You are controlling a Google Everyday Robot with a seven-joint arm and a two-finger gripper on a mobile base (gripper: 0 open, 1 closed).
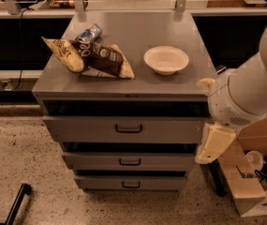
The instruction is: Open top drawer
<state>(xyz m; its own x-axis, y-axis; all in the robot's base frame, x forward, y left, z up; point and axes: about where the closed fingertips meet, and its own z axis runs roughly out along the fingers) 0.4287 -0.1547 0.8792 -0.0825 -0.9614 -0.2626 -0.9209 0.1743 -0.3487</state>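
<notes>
Hanging beside the top drawer [86, 129] is the tool [214, 145].

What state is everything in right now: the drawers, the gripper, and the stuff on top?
Top drawer: front looks shut, nothing on its handle.
Lower drawers: both look shut.
Gripper: hanging beside the top drawer's right end, away from the handle.
Bowl: upright, empty.
Snack bags: lying flat, overlapping.
Can: on its side.
Cardboard box: open, on the floor.

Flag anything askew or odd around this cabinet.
Nothing is spilled or damaged. A can lies on its side behind the heaped snack bags. The gripper hangs just right of the top drawer.
</notes>
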